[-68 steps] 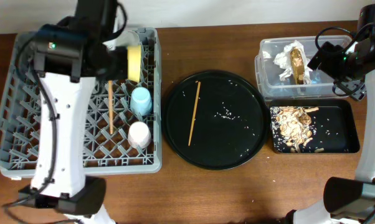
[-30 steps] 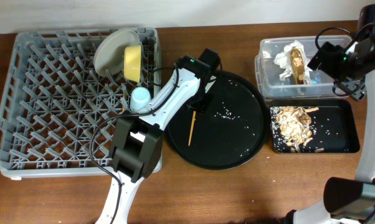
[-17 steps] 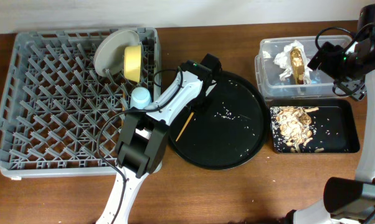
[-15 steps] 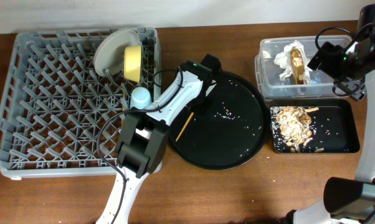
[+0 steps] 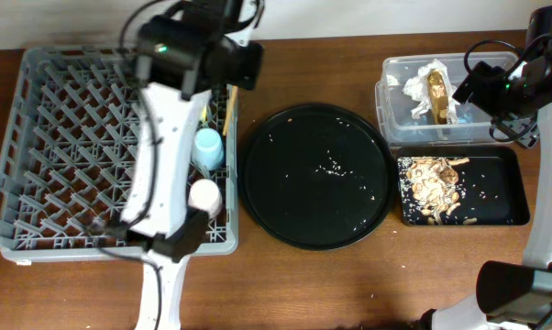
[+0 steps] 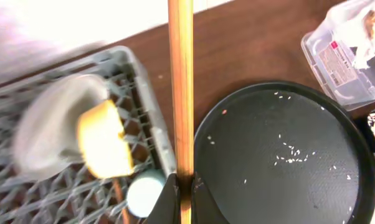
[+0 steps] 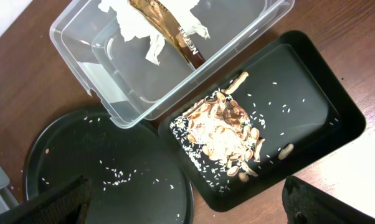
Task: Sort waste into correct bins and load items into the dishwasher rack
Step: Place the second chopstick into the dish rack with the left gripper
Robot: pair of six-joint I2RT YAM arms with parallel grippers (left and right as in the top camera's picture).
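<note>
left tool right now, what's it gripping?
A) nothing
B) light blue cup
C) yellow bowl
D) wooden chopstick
D: in the left wrist view the thin wooden chopstick runs straight up the frame, its lower end clamped between the two fingers of the left tool.

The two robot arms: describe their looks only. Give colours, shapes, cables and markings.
The left arm has long, rounded white links joined by bulky black joint housings. One housing carries a small green light, and thin black cables run alongside. The right arm matches: white links, black housings, a green light, looped black cables. The left fingers and right fingers are plain black. No lettering is legible.
</note>
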